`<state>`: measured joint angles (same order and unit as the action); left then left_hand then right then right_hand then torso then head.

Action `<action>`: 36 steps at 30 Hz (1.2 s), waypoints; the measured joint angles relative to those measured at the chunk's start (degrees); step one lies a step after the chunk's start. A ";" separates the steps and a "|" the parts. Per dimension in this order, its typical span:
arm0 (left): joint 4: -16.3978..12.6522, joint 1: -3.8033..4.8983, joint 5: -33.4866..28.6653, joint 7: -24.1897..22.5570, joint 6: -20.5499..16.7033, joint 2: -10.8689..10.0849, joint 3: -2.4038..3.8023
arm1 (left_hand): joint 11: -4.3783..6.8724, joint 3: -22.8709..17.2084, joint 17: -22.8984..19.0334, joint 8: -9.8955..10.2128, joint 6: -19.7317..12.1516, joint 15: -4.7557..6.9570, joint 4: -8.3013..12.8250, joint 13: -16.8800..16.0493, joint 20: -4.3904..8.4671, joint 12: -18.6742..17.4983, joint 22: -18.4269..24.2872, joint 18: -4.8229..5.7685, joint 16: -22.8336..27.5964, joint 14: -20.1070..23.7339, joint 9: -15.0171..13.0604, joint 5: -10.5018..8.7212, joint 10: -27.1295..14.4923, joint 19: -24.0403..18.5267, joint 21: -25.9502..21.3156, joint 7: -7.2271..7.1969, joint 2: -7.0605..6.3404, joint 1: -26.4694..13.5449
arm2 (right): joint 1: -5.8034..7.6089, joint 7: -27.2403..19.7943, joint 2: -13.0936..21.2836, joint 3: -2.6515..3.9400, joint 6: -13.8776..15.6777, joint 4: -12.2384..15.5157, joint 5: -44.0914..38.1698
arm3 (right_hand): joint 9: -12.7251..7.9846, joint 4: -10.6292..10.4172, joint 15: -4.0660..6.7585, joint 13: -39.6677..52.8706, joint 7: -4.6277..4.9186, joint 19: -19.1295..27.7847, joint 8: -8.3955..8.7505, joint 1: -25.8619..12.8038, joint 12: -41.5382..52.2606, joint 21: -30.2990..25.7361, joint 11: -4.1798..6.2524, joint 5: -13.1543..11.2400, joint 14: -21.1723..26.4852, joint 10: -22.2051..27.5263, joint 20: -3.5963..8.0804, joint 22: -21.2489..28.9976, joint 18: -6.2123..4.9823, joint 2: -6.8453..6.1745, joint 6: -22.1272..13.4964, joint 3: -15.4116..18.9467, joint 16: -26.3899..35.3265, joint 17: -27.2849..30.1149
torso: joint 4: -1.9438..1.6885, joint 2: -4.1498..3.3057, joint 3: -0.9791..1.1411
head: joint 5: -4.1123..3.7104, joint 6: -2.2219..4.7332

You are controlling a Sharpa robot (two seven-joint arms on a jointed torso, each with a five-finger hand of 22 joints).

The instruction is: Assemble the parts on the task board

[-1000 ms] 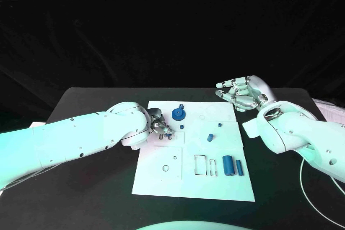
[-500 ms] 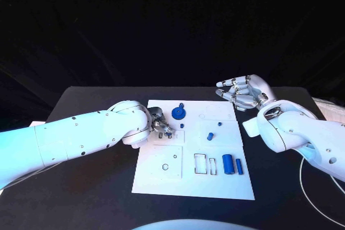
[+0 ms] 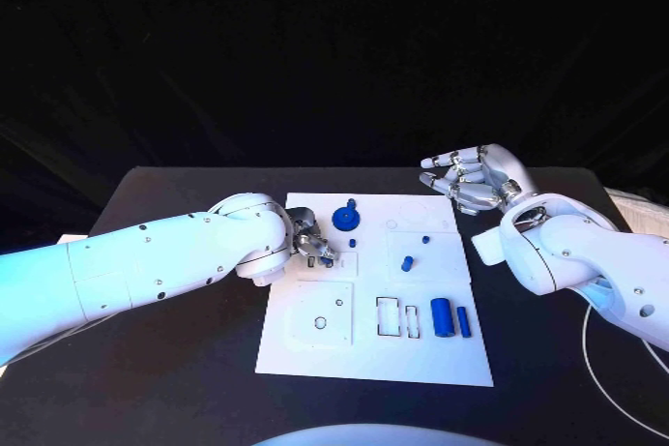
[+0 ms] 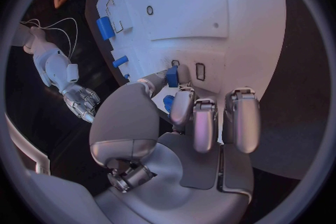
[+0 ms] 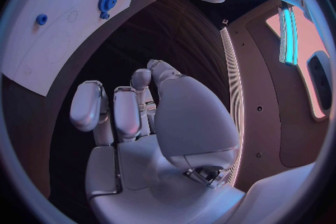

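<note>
The white task board [image 3: 314, 354] lies in the middle of the black table. My left hand [image 3: 309, 241] hovers low over the board's left part and pinches a small blue part [image 4: 172, 76] between thumb and finger, close above a small rectangular slot [image 4: 200, 71]. On the board stand a blue gear [image 3: 346, 221], a small blue peg [image 3: 354, 244] and a blue piece [image 3: 407, 265]. A blue cylinder [image 3: 442, 318] and a slim blue bar [image 3: 463, 323] lie near the right edge. My right hand [image 3: 472, 180] hangs beyond the board's far right corner, fingers loosely bent, holding nothing.
Two empty rectangular outlines [image 3: 399, 319] sit left of the cylinder, and a round hole [image 3: 321, 323] is in the near-left plate. A white cable [image 3: 599, 369] runs along the table's right side. Bare black table [image 3: 182, 369] surrounds the board.
</note>
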<state>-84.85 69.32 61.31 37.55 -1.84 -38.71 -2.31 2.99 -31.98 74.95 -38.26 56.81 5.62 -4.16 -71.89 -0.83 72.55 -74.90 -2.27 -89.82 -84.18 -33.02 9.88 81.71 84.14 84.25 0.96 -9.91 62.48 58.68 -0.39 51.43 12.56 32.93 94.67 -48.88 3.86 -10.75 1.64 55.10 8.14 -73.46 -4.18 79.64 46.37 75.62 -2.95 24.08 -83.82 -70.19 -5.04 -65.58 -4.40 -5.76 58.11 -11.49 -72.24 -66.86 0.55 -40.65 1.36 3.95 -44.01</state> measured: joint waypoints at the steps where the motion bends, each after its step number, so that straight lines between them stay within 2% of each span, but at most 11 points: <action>1: 0.02 0.00 0.01 0.00 0.08 0.00 0.00 | 0.01 0.11 0.00 0.00 0.19 0.00 0.19 0.01 0.00 0.00 0.00 0.00 0.00 0.00 0.10 0.00 0.01 0.00 0.00 -0.19 -0.05 -0.13 | 0.00 0.00 0.00 0.00 0.00 0.00 0.00 | 0.00 0.00 0.00 0.00 0.00 0.00 0.00 0.00 0.00 0.00 0.00 0.00 0.00 0.00 0.00 0.00 0.00 0.00 0.00 0.00 0.00 0.00 | -0.01 0.00 0.00 | 0.00 -0.01; 7: 0.11 0.02 0.05 0.00 0.44 0.00 0.01 | 0.01 0.57 -0.01 0.00 0.52 0.00 0.98 0.02 0.00 0.00 -0.03 0.00 0.00 0.00 0.54 0.00 0.01 0.00 0.00 -0.51 -0.29 -0.65 | -0.03 -0.01 -0.01 0.00 0.00 0.00 0.00 | 0.00 0.00 0.00 0.00 0.00 0.00 0.00 0.00 0.00 0.00 0.00 0.00 0.00 0.00 0.00 0.00 0.00 0.00 0.00 0.00 0.00 0.00 | -0.01 0.00 -0.01 | 0.00 -0.04; 20: 0.22 0.04 0.16 0.08 0.84 0.04 0.01 | 0.01 3.67 -0.01 -0.01 0.71 0.00 -0.33 0.03 0.00 0.00 -0.04 0.00 0.00 0.00 1.11 0.01 0.01 0.00 0.00 -0.69 -0.35 -0.71 | -0.06 -0.04 0.03 0.00 0.00 -0.01 0.05 | 0.00 0.16 0.00 -0.09 0.00 0.00 0.00 0.00 0.00 -0.21 0.00 0.00 0.00 0.00 0.00 0.11 0.00 0.00 0.00 -0.16 0.00 0.01 | 0.02 0.00 0.02 | -0.06 -0.16; 21: 0.23 0.04 0.17 0.10 0.91 0.07 0.01 | 0.01 4.18 -0.01 -0.01 0.71 0.00 -0.42 0.03 0.00 0.00 -0.04 -0.01 0.00 0.00 1.20 0.01 0.01 0.00 0.00 -0.69 -0.35 -0.71 | -0.06 -0.05 0.03 0.00 0.00 0.00 0.07 | 0.00 0.08 0.00 -0.17 0.00 0.00 0.00 0.00 0.00 -0.21 0.00 0.00 0.00 0.00 0.00 0.14 -0.06 0.00 0.00 -0.25 0.00 0.07 | 0.01 0.00 0.02 | -0.07 -0.16; 23: 0.23 0.03 0.19 0.14 1.02 0.10 0.01 | 0.01 4.81 -0.01 -0.02 0.71 0.00 -1.05 0.08 0.00 0.00 -0.04 0.00 0.00 0.00 1.37 0.03 0.01 0.00 0.00 -0.69 -0.10 -0.96 | -0.06 -0.08 0.04 0.00 0.01 0.01 0.12 | 0.00 0.00 0.00 -0.25 0.00 0.00 0.00 -0.04 0.00 -0.21 0.00 0.00 0.00 0.00 0.00 0.30 -0.88 -0.04 0.00 -0.33 0.00 0.14 | 0.01 0.00 0.02 | -0.07 -0.15; 36: 0.40 0.06 0.28 0.29 1.55 0.22 0.02 | 0.00 7.47 -0.02 -0.29 0.91 0.00 -2.61 0.18 0.00 0.00 -0.03 0.00 0.00 0.00 1.95 0.04 0.00 0.00 0.29 -0.89 0.26 -1.29 | -0.07 -0.21 0.16 0.00 0.03 0.05 0.49 | 0.00 0.00 0.00 -0.25 0.00 0.00 0.00 -0.23 0.00 -0.43 0.00 0.00 0.00 0.00 0.00 0.38 -0.88 -0.23 0.00 -0.33 0.00 0.19 | 0.01 -0.01 0.03 | -0.25 -0.12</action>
<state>-84.45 69.37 61.59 37.83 -0.29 -38.49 -2.29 2.99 -24.51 74.92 -38.56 57.72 5.62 -6.77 -71.71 -0.83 72.55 -74.93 -2.27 -89.82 -84.18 -31.07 9.92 81.71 84.14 84.54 0.07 -9.65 61.19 58.61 -0.60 51.59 12.56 32.95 94.72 -48.39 3.87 -10.75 1.64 54.85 8.14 -73.46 -4.18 79.41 46.37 75.18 -2.95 24.08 -83.82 -70.19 -5.04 -65.20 -5.28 -5.99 58.11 -11.81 -72.24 -66.67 0.56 -40.66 1.39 3.70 -44.13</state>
